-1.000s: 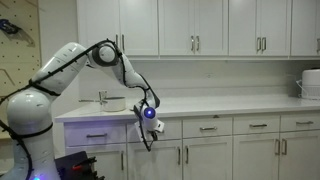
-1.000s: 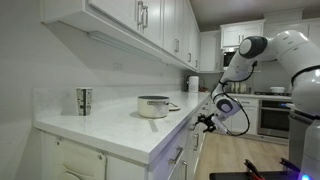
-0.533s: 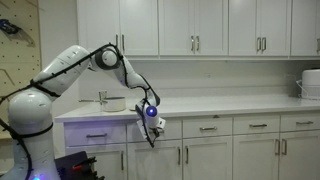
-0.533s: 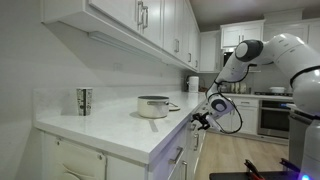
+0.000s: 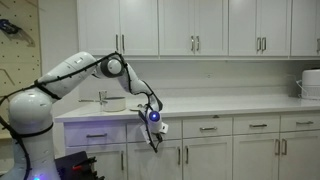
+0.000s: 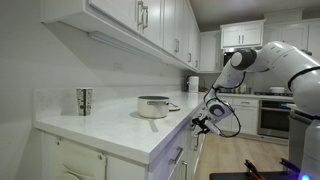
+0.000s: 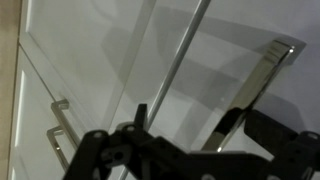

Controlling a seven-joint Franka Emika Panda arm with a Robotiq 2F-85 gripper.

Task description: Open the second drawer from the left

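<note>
The second drawer from the left [image 5: 172, 127] is in the row just under the countertop [image 5: 230, 104], toward 6 o'clock from the middle of an exterior view. Its white recessed front shows on the sides toward 9 o'clock and 3 o'clock. The rest, handle included, is covered by the gripper [image 5: 151, 143], which hangs in front of it with its fingers pointing to 6 o'clock and a blue light on its body. The fingers are spread wide apart. In the wrist view a silver bar [image 7: 176, 55] slants across a white panel just above the dark finger parts; it may be this drawer's handle, but that is unclear.

At 9 o'clock of the drawer is the like drawer with the purple-lit handle [image 5: 97, 135], and at 3 o'clock another with a plain handle [image 5: 208, 128]. From the gripper the arm [image 5: 113, 66] climbs toward 10 o'clock.

On the counter a pot [image 6: 153, 105] stands at 9 o'clock of the gripper, with a metal cup [image 6: 84, 101] well apart from it, further toward 9 o'clock
</note>
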